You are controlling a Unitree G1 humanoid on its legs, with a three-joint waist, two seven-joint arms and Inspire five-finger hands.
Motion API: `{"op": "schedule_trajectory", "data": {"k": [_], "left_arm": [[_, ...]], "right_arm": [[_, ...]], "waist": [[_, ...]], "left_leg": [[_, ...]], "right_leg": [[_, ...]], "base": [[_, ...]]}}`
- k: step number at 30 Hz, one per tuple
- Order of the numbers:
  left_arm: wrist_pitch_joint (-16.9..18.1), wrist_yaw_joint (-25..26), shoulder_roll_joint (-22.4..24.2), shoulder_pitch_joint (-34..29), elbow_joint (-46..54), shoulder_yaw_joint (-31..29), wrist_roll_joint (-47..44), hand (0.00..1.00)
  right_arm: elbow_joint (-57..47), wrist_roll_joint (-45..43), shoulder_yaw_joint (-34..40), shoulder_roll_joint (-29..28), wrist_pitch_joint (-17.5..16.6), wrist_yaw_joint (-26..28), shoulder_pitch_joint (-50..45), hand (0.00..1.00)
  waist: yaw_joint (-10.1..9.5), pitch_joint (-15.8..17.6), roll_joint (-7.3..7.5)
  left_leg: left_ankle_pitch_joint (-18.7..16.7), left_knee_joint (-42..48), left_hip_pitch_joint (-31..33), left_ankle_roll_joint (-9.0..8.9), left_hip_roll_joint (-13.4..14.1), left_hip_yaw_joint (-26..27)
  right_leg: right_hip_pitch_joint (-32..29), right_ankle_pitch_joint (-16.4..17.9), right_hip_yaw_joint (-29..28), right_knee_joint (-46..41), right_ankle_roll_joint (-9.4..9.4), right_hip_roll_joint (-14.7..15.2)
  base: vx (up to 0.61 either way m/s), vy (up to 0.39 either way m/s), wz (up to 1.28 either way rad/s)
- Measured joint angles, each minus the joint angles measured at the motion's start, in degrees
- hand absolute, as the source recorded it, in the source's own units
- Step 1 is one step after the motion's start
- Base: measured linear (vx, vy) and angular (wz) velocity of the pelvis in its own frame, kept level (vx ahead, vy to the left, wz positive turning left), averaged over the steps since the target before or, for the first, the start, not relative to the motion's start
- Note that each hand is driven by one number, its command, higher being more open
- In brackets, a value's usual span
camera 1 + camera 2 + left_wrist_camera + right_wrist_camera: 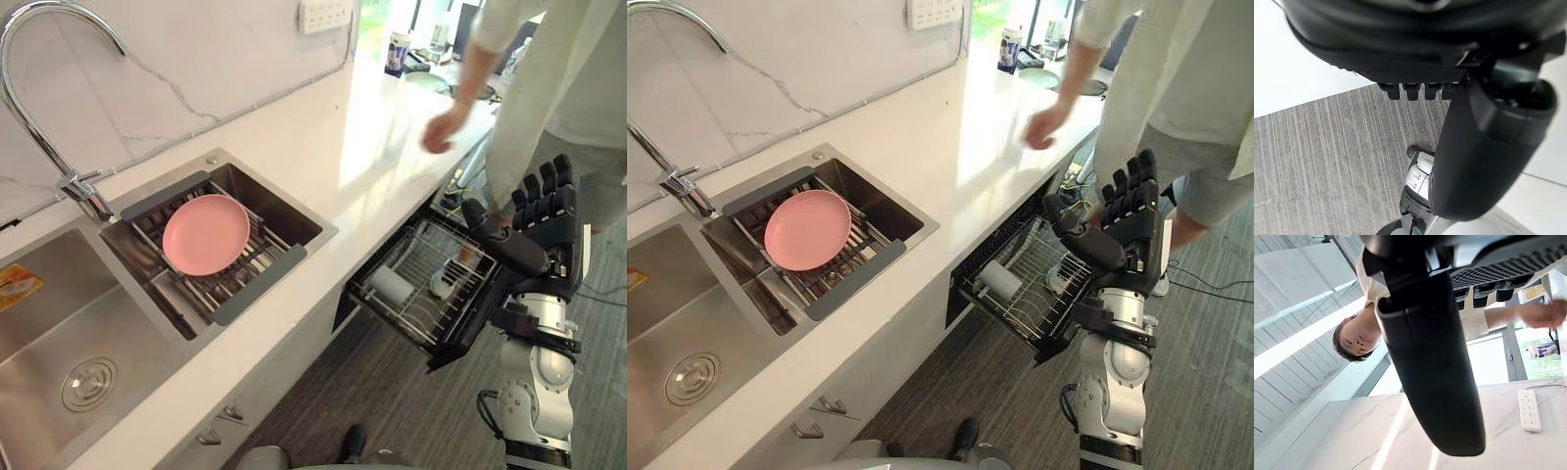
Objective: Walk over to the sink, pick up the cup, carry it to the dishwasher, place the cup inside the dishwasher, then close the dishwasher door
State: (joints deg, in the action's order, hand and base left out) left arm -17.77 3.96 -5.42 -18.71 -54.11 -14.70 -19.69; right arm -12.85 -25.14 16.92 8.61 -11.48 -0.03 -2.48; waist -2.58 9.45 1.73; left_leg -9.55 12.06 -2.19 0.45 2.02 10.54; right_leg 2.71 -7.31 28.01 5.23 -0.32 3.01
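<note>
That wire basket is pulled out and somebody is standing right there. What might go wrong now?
The person stands right beside the pulled-out dishwasher rack, so the raised right hand might bump them while pushing it in. The cup seems to lie on its side in the rack and may roll.

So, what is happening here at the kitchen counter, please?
The dishwasher rack is pulled out under the counter, and a white cup lies on its side in it. The right robot hand is raised beside the rack, open and holding nothing. The left robot hand hangs over the floor, also empty. A pink plate rests on a grid in the sink. A person stands nearby. The dishwasher is not yet closed.
</note>
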Motion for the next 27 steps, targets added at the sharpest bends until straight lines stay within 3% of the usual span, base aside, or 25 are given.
{"op": "schedule_trajectory", "data": {"k": [4,7,8,9,13,16,17,18,21,22,24,25,26,27], "left_arm": [[0.7,0.5,0.8,-0.8,0.0,-2.1,-4.4,1.00],[1.2,0.7,1.3,-0.7,-0.1,-4.0,-5.5,1.00],[1.3,0.7,1.5,-0.7,-0.1,-4.0,-4.9,1.00],[1.3,0.6,2.2,-0.6,0.0,-3.9,-4.8,1.00],[0.7,0.3,3.1,-1.1,-0.1,-4.0,-3.8,1.00],[0.5,0.2,3.1,-0.9,-0.3,-3.9,-1.8,1.00],[0.5,0.1,2.7,-0.8,-0.4,-3.9,-0.7,1.00],[0.6,0.0,1.6,-0.7,-0.4,-3.7,-0.4,1.00],[0.8,0.0,-0.3,0.4,0.2,-3.5,-0.6,1.00],[0.9,-0.4,-0.6,2.3,0.9,-3.6,-0.2,1.00],[1.0,-0.8,-0.6,3.6,1.2,-3.7,0.6,1.00],[1.4,-1.5,-0.6,4.6,1.4,-4.0,1.5,1.00],[1.5,-1.9,-0.9,4.9,2.1,-4.0,1.8,1.00],[1.8,-2.3,-1.8,5.4,2.2,-4.7,2.0,1.00]], "right_arm": [[-0.3,0.0,0.0,0.6,0.3,1.3,0.0,1.00],[-0.2,0.0,0.8,0.8,0.5,1.2,0.0,1.00],[-0.2,0.1,1.1,1.2,0.5,0.0,0.0,1.00],[0.2,0.6,1.4,1.6,0.8,-1.1,0.0,1.00],[0.3,3.0,-2.1,1.7,2.2,-1.8,0.3,1.00],[0.3,2.9,-2.6,2.0,2.7,-2.9,0.3,1.00],[0.4,2.8,-2.6,2.3,2.8,-3.8,0.0,1.00],[0.8,2.8,-2.4,2.3,2.8,-4.8,-0.4,1.00],[2.0,2.8,0.4,2.4,2.8,-5.6,-1.9,1.00],[2.1,2.8,3.1,2.5,2.7,-5.8,-3.4,1.00],[2.0,2.8,4.1,2.5,2.6,-6.0,-3.5,1.00],[2.0,2.9,4.3,2.5,2.3,-6.4,-3.5,1.00],[1.9,2.9,4.3,2.4,2.2,-6.5,-3.5,1.00],[1.9,2.9,4.3,2.5,2.1,-6.5,-3.3,1.00]], "waist": [[-0.58,-0.2,-0.38],[-0.18,-0.4,-1.30],[0.34,-0.4,-2.28],[0.36,-0.4,-2.90],[-1.24,-0.5,-2.81],[-0.82,-0.4,-2.47],[0.22,-0.2,-2.19],[1.55,0.3,-1.39],[3.96,0.6,-0.34],[4.41,0.5,-0.47],[4.75,0.6,-0.35],[4.97,0.5,-0.14],[4.96,0.4,0.76],[4.66,0.6,2.24]], "left_leg": [[-1.9,2.4,1.4,0.32,0.5,-0.2],[-4.3,7.7,2.9,1.39,5.4,8.5],[-4.9,10.5,3.7,1.19,7.5,13.2],[-4.8,10.5,3.6,0.49,7.7,14.6],[-2.9,4.0,0.6,0.75,3.8,13.8],[-2.0,0.2,-0.7,2.38,1.2,13.2],[-1.8,0.0,-1.0,2.83,0.7,12.0],[-1.8,0.1,-1.6,2.89,0.2,9.5],[-1.0,0.1,-2.7,1.74,0.1,2.8],[-0.8,0.1,-2.6,1.27,0.8,-2.3],[-0.7,0.3,-2.2,0.60,1.2,-5.3],[-0.9,0.9,-1.8,-0.36,1.5,-8.0],[-1.6,2.0,-1.3,-1.47,1.3,-9.6],[-3.0,3.5,-0.7,-3.37,0.9,-11.4]], "right_leg": [[0.0,0.2,0.7,-0.1,-0.03,-0.1],[0.8,0.5,4.2,-0.3,0.13,0.0],[1.6,0.7,6.6,-0.4,0.47,0.3],[2.2,0.8,8.2,-0.7,0.94,0.8],[1.1,2.9,8.9,-6.4,2.54,4.8],[-6.0,9.8,8.6,-25.6,1.91,12.3],[-10.6,10.8,6.1,-38.4,-0.07,16.1],[-13.0,9.7,0.8,-45.0,-1.72,17.2],[-13.3,8.3,-7.3,-49.9,-3.22,15.9],[-13.5,13.9,-13.2,-48.9,-0.79,12.5],[-13.8,16.4,-16.7,-45.1,-0.18,10.5],[-13.9,16.3,-19.3,-40.2,0.24,9.3],[-13.0,13.2,-20.2,-34.2,0.84,8.9],[-10.9,11.3,-20.8,-29.8,4.75,9.0]], "base": [[-0.01,0.065,0.09],[0.02,0.078,0.52],[0.04,0.180,1.08],[0.04,0.200,0.91],[0.02,0.217,0.29],[0.09,0.165,0.20],[0.12,0.007,0.59],[0.10,-0.006,0.82],[0.20,-0.171,1.36],[0.18,-0.204,1.44],[0.12,-0.255,1.23],[0.12,-0.363,1.09],[0.12,-0.406,1.13],[0.12,-0.419,0.68]]}}
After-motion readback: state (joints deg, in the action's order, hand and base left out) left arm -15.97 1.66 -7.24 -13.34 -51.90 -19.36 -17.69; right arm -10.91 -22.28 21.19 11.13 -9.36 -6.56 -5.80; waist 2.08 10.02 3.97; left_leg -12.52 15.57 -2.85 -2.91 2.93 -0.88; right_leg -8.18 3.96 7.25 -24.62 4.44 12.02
